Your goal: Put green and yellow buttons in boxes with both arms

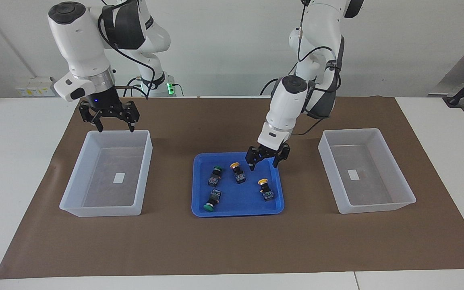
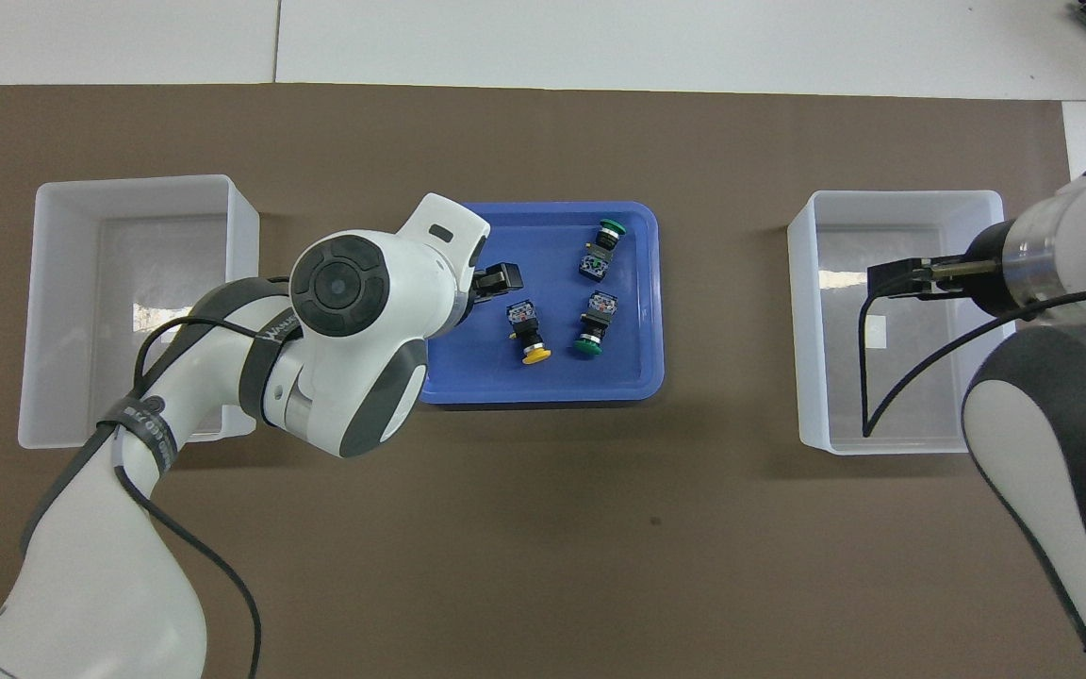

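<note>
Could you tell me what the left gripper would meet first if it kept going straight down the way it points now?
Probably the blue tray: the open left gripper hangs over the tray's robot-side part, just above a yellow button, though depth is unclear.

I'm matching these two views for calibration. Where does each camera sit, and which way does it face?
Facing view: high across the table, looking at the robots; both arms are cut off at the top, left gripper over the blue tray, right gripper open above a box.
Overhead view: above the robots' end, looking steeply down; arms enter from the bottom.
Shared: tray, both boxes, buttons, turned half around.
</note>
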